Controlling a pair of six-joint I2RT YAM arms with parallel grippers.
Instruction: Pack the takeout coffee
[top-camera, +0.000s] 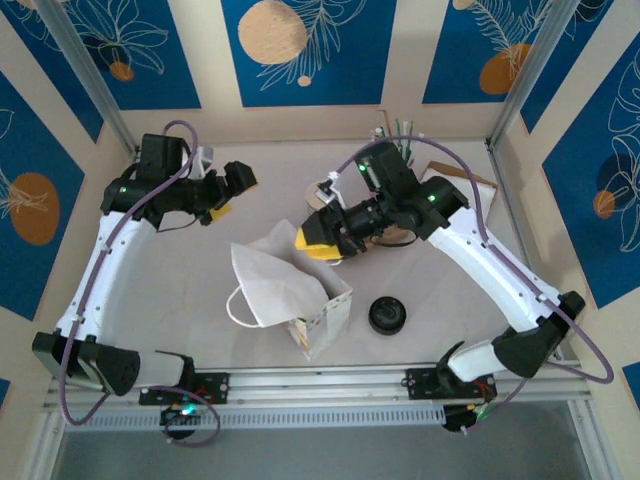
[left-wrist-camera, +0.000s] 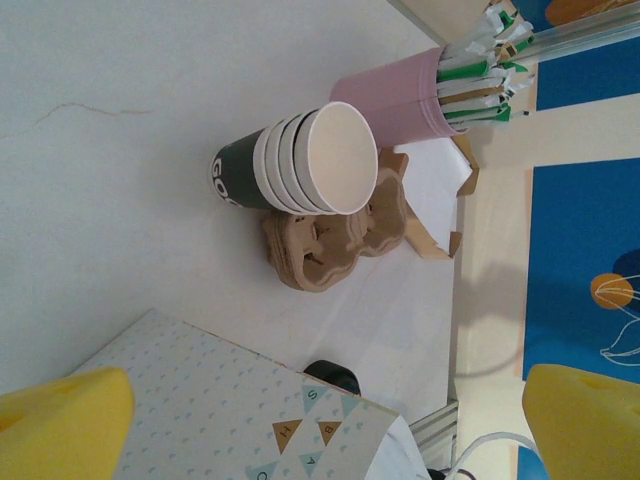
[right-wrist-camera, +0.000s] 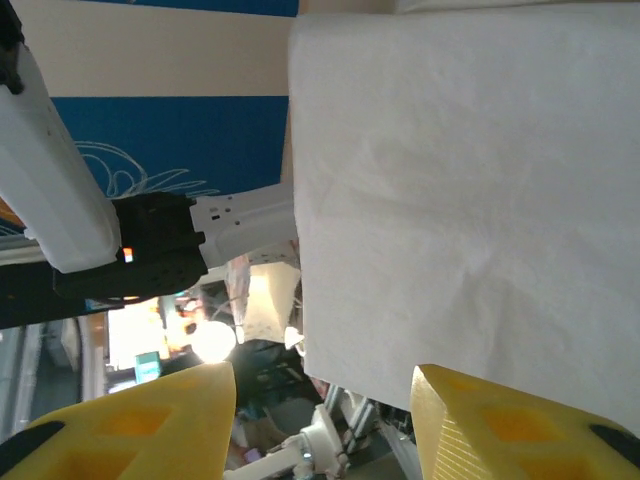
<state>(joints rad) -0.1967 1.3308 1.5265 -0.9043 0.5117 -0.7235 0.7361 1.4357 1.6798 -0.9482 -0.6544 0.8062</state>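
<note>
Takeout coffee (top-camera: 387, 315) lids: round and black, a black disc from above, lying on the table just right of the white paper bag (top-camera: 285, 285). Right gripper (top-camera: 320, 246) at the bag's top edge, fingers parted, nothing pinched. Left gripper (left-wrist-camera: 322, 420) spread wide, empty, well behind-left of the bag.

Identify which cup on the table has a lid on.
None; the black lids lie loose beside the paper bag. The stacked white cups are open-topped, and the pink cup holds straws.
</note>
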